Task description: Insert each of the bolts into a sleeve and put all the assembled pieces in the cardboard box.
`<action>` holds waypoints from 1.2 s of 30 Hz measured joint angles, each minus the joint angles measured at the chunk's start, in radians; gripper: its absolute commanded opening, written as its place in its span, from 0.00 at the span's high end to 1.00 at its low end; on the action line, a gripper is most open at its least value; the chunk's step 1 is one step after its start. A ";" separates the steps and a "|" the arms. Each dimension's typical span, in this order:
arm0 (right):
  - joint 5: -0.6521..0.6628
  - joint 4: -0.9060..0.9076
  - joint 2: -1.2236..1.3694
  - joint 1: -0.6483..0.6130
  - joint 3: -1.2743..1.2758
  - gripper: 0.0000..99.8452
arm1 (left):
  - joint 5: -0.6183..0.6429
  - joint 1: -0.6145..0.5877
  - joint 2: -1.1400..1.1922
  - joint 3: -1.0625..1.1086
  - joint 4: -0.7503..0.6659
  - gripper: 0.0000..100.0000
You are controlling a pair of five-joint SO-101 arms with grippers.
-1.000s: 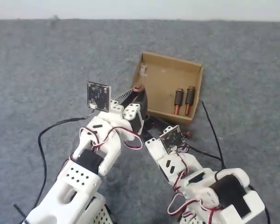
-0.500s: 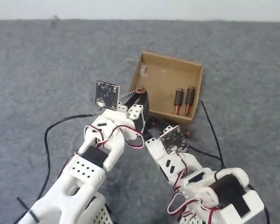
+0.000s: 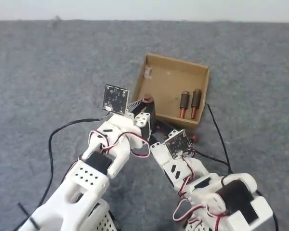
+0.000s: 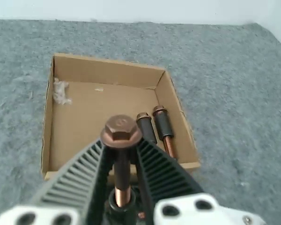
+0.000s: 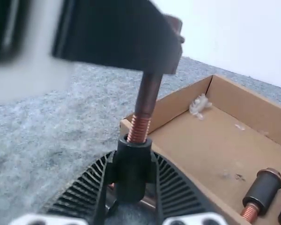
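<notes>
Because both arms meet just beside the near corner of the cardboard box [image 3: 178, 61], a sideways correction by either one could, I judge, knock that wall and slide the box across the grey carpet [image 3: 48, 67].

The left gripper [image 4: 121, 140] is clamped on the shank of a copper bolt [image 4: 121, 133], head up. The bolt's threaded end sits at the mouth of the black sleeve [image 5: 132, 164], which the right gripper [image 5: 131, 171] pinches upright below it, outside the box. If the two axes are not in line, the thread could catch on the sleeve's rim and jam, or lever the sleeve out of its grip. A downward push might also make the smooth shank slip between the left fingers.

Open carpet lies on every side of the box away from the arms. Most of the box floor is bare apart from a white scrap [image 4: 61, 91]. Two assembled pieces [image 3: 190, 103] lie side by side near the right side wall, so a drop is best kept clear of them.
</notes>
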 measured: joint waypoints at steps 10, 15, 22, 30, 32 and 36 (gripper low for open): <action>0.000 0.000 0.000 -0.002 0.000 0.99 | 0.002 -0.006 0.008 -0.002 0.040 0.99; 0.000 0.000 0.000 -0.002 0.000 0.99 | 0.002 -0.006 0.031 -0.003 0.040 0.99; 0.000 0.000 0.002 -0.002 0.000 0.99 | -0.087 -0.005 0.032 -0.020 0.097 0.99; 0.000 0.000 0.002 -0.002 0.000 0.99 | -0.107 -0.005 0.031 -0.021 0.103 0.99; 0.000 0.000 0.002 -0.002 0.000 0.99 | -0.107 -0.005 0.031 -0.021 0.103 0.99; -0.002 -0.005 0.002 0.032 -0.002 0.99 | -0.107 -0.002 0.032 -0.012 0.103 0.99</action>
